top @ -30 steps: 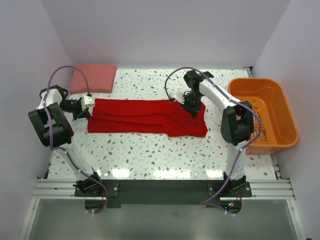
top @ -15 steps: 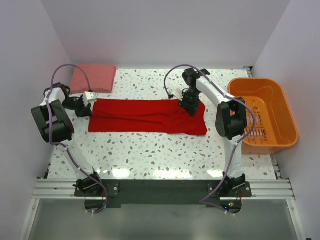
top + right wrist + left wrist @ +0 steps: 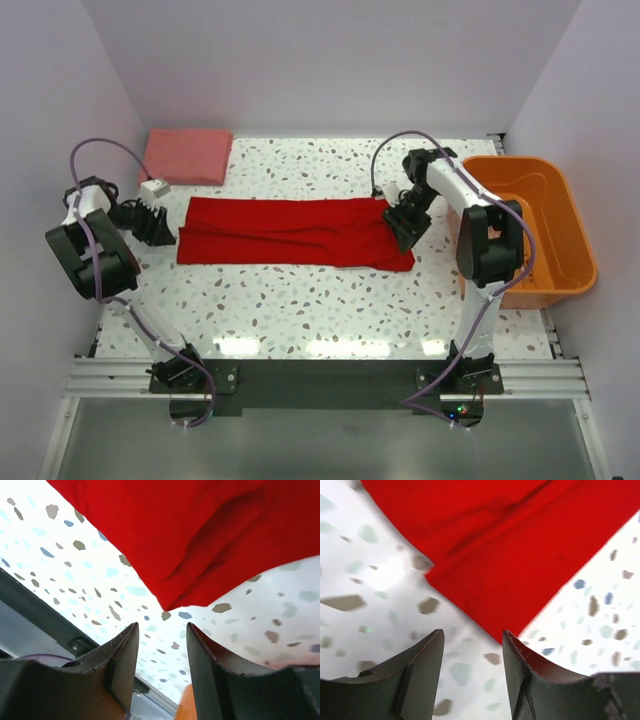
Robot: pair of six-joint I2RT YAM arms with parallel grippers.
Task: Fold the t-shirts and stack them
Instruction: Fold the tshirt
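A red t-shirt (image 3: 295,232) lies flat mid-table, folded into a long strip running left to right. A folded pink t-shirt (image 3: 187,157) rests at the back left corner. My left gripper (image 3: 166,234) is low beside the strip's left end, open and holding nothing. In the left wrist view the red t-shirt's (image 3: 520,555) corner lies just ahead of the left gripper (image 3: 472,632), over bare table. My right gripper (image 3: 408,236) hovers at the strip's right end, also open and holding nothing. In the right wrist view a corner of the red t-shirt (image 3: 200,535) lies just beyond the right gripper (image 3: 162,626).
An orange basket (image 3: 530,230) stands at the table's right edge, close to my right arm, and its rim (image 3: 182,711) shows between the right fingers. White walls close in the table on the left, back and right. The speckled tabletop (image 3: 300,300) stretches in front of the strip.
Both grippers have opened and let go of the red t-shirt. The left one backed off to the left, past the strip's end. The right one moved right to the strip's right end.
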